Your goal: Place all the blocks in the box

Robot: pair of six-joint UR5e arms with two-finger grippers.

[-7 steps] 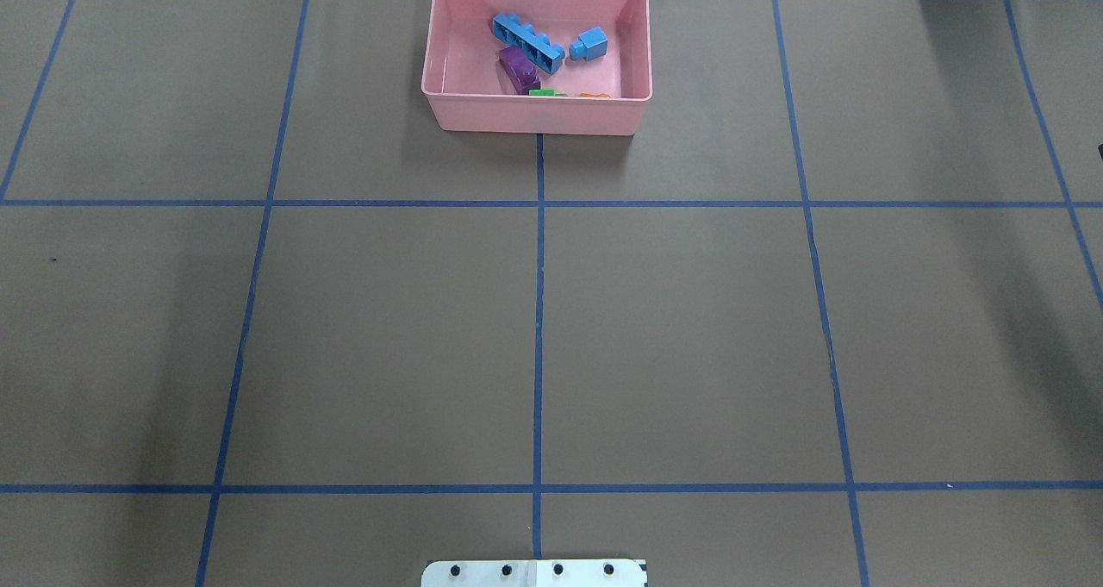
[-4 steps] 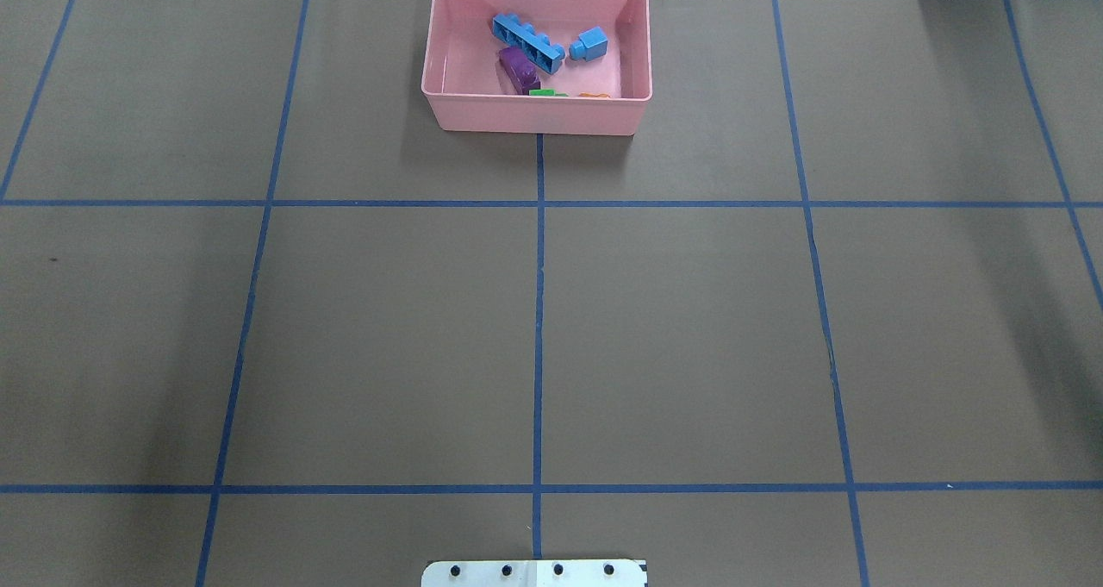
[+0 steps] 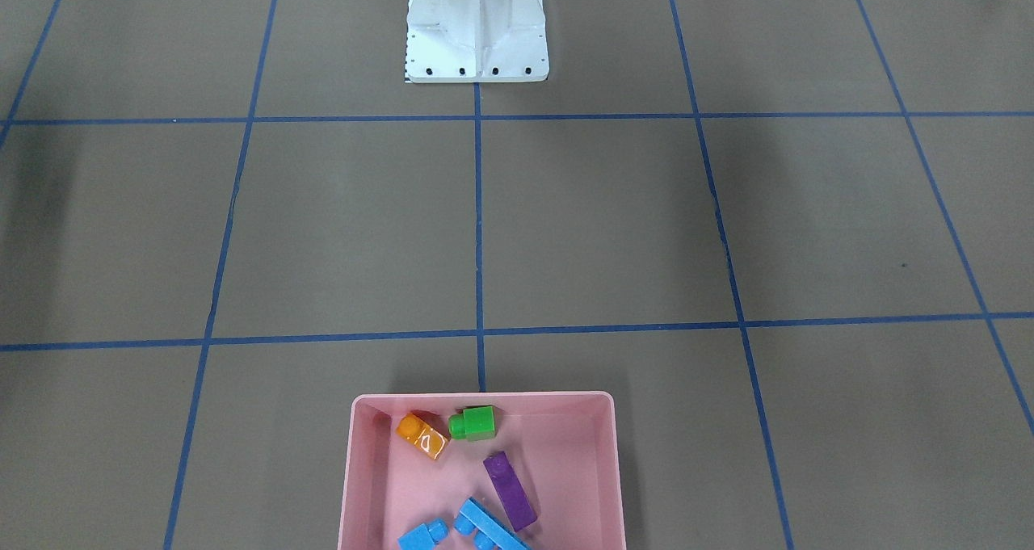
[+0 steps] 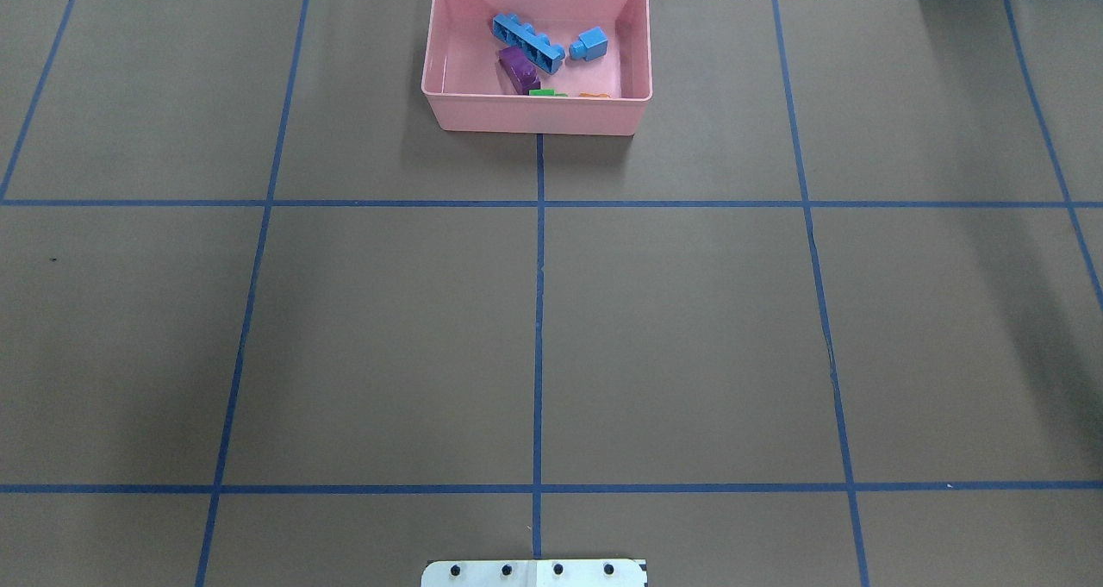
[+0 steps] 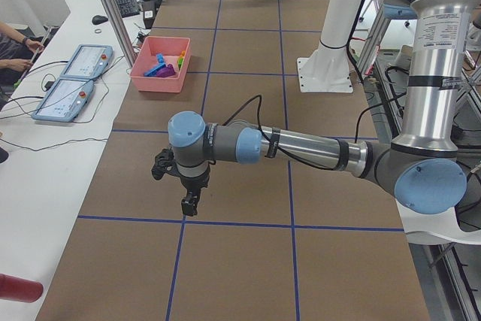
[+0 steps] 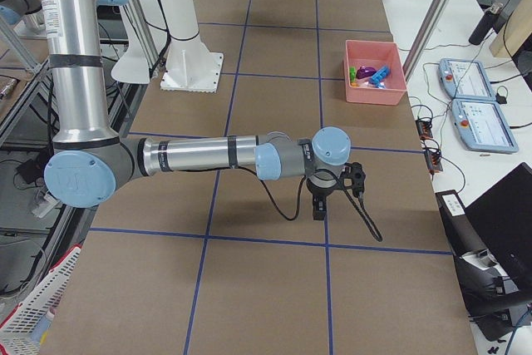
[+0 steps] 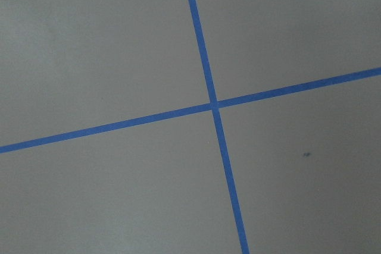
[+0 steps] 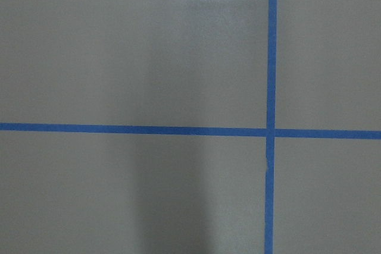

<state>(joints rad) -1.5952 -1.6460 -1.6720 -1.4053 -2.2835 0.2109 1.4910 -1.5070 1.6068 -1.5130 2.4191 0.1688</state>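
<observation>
The pink box (image 4: 534,115) stands at the table's far middle, and all the blocks lie inside it. In the front-facing view the box (image 3: 483,395) holds the orange block (image 3: 422,435), the green block (image 3: 473,422), the long purple block (image 3: 510,491), the long blue block (image 3: 489,530) and the small blue block (image 3: 424,536). My left gripper (image 5: 188,204) hangs over bare table far from the box. My right gripper (image 6: 318,209) hangs likewise at the other end. Both show only in the side views, so I cannot tell whether they are open or shut.
The white metal base (image 3: 477,33) stands at the robot's side of the table. Blue tape lines grid the brown surface. Two tablet-like pendants (image 5: 75,80) lie on a white bench beyond the box, where a person's arm (image 5: 11,46) rests.
A dark sliver at the overhead view's right edge is gone. The box and the blocks have not moved.
</observation>
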